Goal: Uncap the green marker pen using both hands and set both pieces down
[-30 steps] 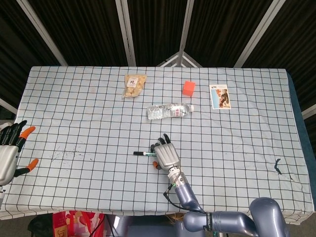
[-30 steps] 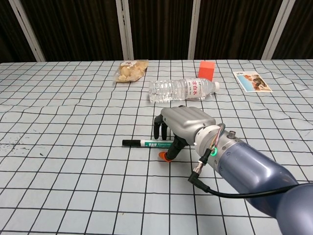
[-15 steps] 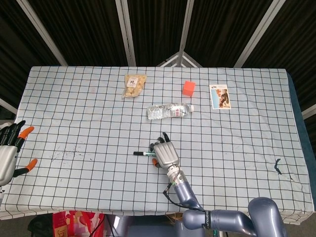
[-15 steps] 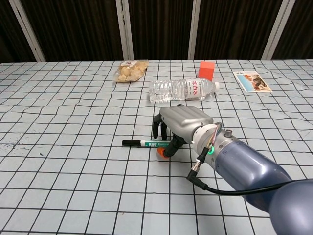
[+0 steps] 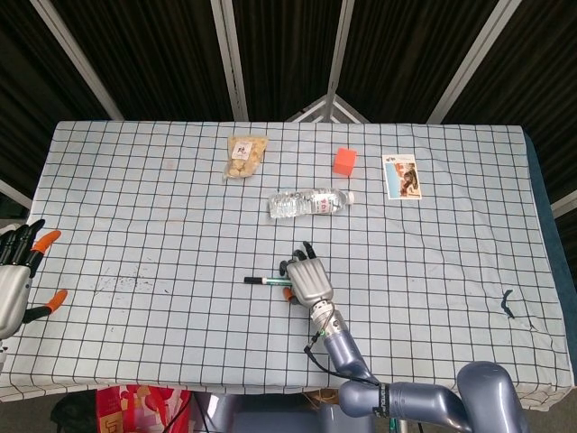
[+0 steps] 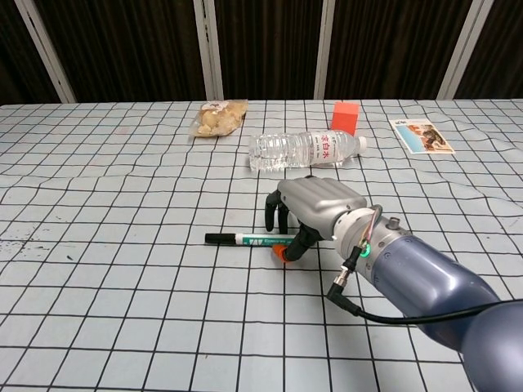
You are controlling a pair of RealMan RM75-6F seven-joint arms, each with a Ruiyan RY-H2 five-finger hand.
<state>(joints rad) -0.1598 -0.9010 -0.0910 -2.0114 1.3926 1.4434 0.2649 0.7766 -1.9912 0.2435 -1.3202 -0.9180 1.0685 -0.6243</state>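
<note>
The green marker pen (image 5: 266, 281) (image 6: 245, 239) lies flat on the checked cloth, its black cap end pointing left. My right hand (image 5: 306, 280) (image 6: 315, 208) arches over the pen's right end. Its fingers (image 6: 272, 217) come down on the far side and the orange-tipped thumb on the near side, so the pen runs between them. The pen still rests on the table and no firm grip shows. My left hand (image 5: 18, 280) hangs at the table's far left edge, fingers spread and holding nothing; only the head view shows it.
A water bottle (image 5: 309, 202) (image 6: 306, 149) lies on its side just beyond the right hand. Farther back are a snack bag (image 5: 245, 155), an orange cube (image 5: 344, 161) and a picture card (image 5: 402, 175). A small black scrap (image 5: 508, 304) lies near the right edge.
The right hand has shifted slightly right along the pen, with its thumb still beside the barrel. The pen has stayed where it was. The left hand has barely moved.
</note>
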